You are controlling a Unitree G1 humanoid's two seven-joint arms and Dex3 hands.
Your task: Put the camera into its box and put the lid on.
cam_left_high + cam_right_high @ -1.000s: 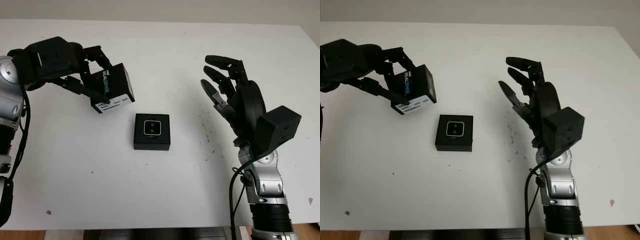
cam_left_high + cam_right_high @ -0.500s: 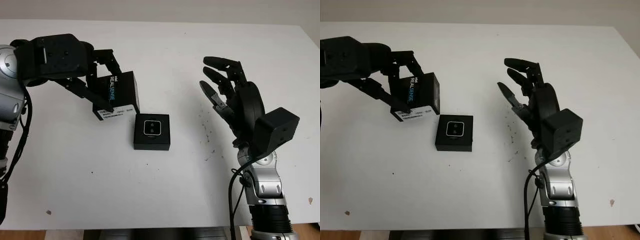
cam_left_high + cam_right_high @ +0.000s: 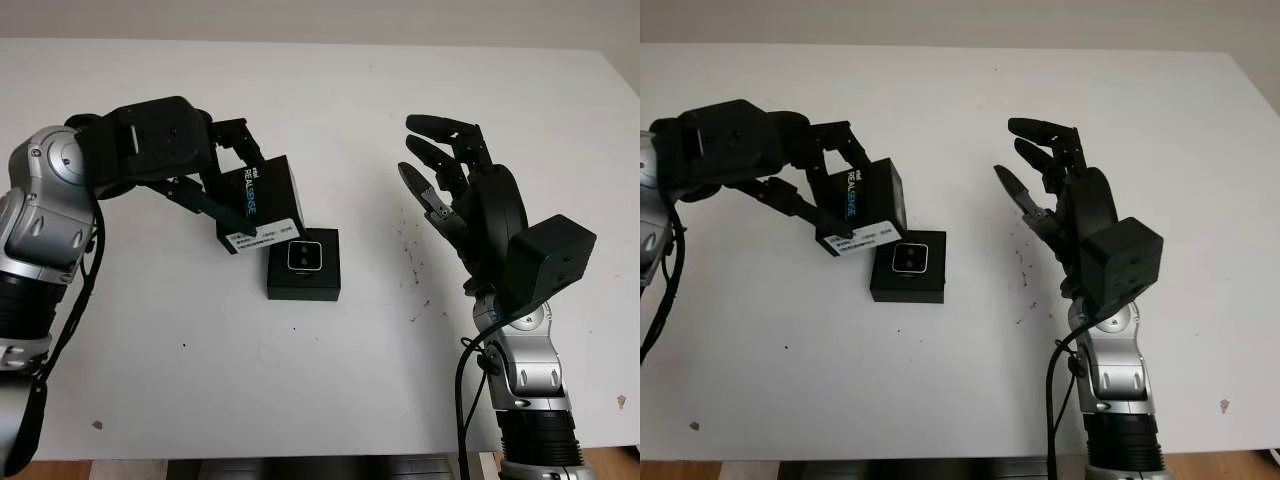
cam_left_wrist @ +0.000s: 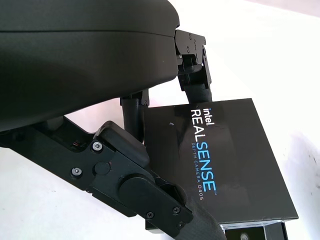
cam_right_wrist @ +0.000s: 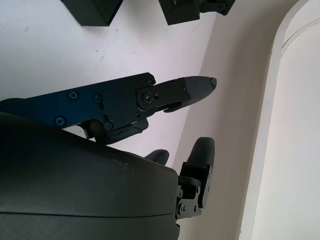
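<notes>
While the box is sitting open on the white table (image 3: pixel 330 380):
Left hand (image 3: pixel 165 150): fingers are clamping the black RealSense lid (image 3: pixel 262 203), holding it tilted over the box's upper-left corner.
Box (image 3: pixel 304 283): it is cradling the camera (image 3: pixel 303 256), face up.
Right hand (image 3: pixel 468 195): it is hovering open, well apart to the right.

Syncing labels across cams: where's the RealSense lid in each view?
Left eye view: lid left of centre, in the left hand, overlapping the box corner.
Right eye view: lid left of centre, same grasp.
Left wrist view: lid large, lettering readable.
Right wrist view: lid at the picture's edge, far off.
Shared landmark: the box.
</notes>
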